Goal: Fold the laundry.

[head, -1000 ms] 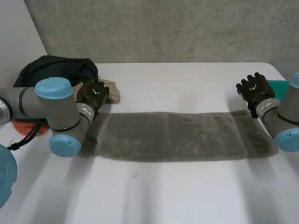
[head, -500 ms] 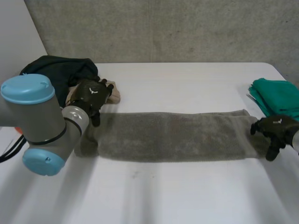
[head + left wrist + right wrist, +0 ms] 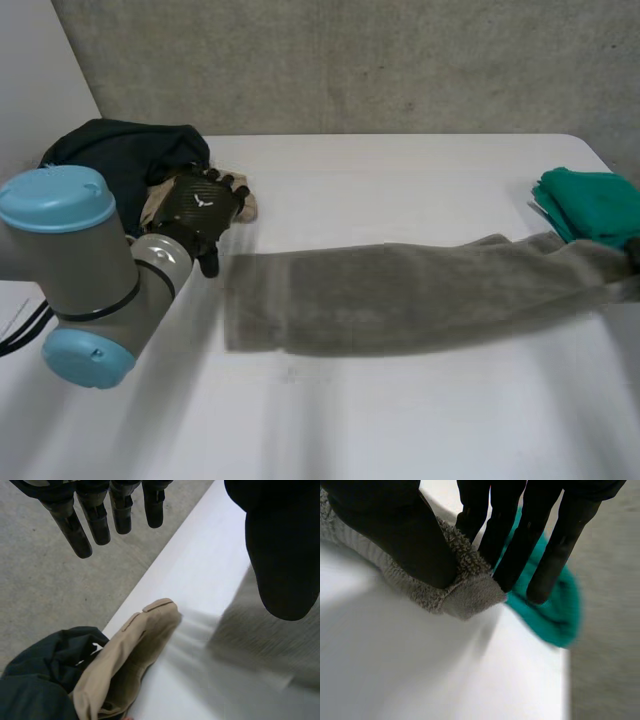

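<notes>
A long grey towel (image 3: 400, 295), folded into a strip, stretches across the white table (image 3: 400, 180) toward the right edge. In the right wrist view its right end (image 3: 465, 595) is pinched between the thumb and fingers of my right hand (image 3: 395, 530), just above the table. My left hand (image 3: 200, 205) hovers open beyond the towel's left end, fingers (image 3: 95, 515) straight with nothing in them. Under that hand's thumb lies the towel's left end (image 3: 270, 645), a little apart from it.
A folded green cloth (image 3: 590, 205) lies at the right edge, just beyond my right hand's fingertips (image 3: 555, 615). A dark garment (image 3: 120, 155) and a tan cloth (image 3: 245, 205) are heaped at the back left, by my left hand.
My right hand came down on the towel's right end, shut on it and pulled it right. The left end slid away from my left hand, which stayed open.
</notes>
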Controlling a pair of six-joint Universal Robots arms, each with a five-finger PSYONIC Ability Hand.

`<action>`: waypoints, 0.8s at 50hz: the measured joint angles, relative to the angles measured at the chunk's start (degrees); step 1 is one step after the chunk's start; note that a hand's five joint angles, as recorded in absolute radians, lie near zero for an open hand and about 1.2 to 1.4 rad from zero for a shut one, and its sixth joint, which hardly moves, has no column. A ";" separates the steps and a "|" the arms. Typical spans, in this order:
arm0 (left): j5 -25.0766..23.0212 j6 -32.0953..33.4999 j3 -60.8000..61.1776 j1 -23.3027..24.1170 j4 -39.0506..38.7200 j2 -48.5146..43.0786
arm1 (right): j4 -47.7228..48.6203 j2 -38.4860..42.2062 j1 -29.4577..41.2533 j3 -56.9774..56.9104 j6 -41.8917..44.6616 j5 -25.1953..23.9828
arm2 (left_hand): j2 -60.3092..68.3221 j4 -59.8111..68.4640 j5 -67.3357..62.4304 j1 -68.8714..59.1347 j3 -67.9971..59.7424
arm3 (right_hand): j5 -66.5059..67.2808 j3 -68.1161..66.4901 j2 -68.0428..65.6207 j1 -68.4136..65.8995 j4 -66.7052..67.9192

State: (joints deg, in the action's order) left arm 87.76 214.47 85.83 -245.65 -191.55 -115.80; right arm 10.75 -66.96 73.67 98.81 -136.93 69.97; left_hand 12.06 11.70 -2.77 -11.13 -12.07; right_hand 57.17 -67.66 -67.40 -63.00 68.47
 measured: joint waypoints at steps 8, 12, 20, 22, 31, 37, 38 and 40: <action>-0.06 -0.01 2.36 -0.42 -0.06 3.03 | -2.50 -2.71 -4.64 -4.32 3.24 0.23 | 0.00 0.00 0.00 0.00 0.00 | 0.05 0.00 0.00 0.00 0.08; -0.08 -0.01 3.77 -0.62 -0.06 4.19 | -4.00 -2.98 -3.42 -6.80 4.09 0.08 | 0.00 0.00 0.00 0.00 0.00 | 0.14 0.00 0.00 0.00 0.08; -0.04 -0.04 6.15 -1.63 -0.12 6.65 | -0.79 -4.28 18.11 -11.17 3.81 -1.07 | 0.00 0.00 0.00 0.00 0.00 | 0.43 -0.42 -0.16 0.00 0.10; -0.04 -0.07 6.61 -1.78 -0.15 7.21 | 1.12 -4.49 24.22 -11.56 3.88 -1.50 | 0.00 0.00 0.00 0.00 0.00 | 0.49 -0.42 -0.16 0.00 0.10; -0.04 -0.55 9.17 -1.55 -1.72 8.66 | 7.63 4.06 50.70 -13.02 6.64 -6.71 | 0.00 0.00 0.00 0.00 0.00 | 0.53 -0.42 -0.16 0.00 0.11; -0.04 -0.64 10.48 -0.92 -3.25 8.44 | 7.01 11.71 58.11 -14.41 11.04 -7.59 | 0.00 0.00 0.00 0.00 0.00 | -2.46 2.76 2.84 2.13 -3.36; -0.04 -0.65 10.55 -0.79 -3.42 8.38 | 6.77 12.37 58.54 -14.56 11.53 -7.28 | 0.00 0.00 0.00 0.00 0.00 | -9.18 10.73 10.87 8.15 -11.38; -0.04 -0.65 10.49 -0.45 -3.65 8.26 | 6.43 13.09 58.97 -14.71 11.78 -6.17 | 0.00 0.00 0.00 0.00 0.00 | -28.88 28.70 29.38 25.76 -29.44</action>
State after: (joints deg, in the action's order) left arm 87.71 213.82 96.32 -246.10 -195.19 -107.54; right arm 17.18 -53.87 132.64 84.10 -125.15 63.80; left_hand 12.06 11.70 -2.77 -11.13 -12.07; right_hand 28.29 -38.96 -38.02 -37.24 39.03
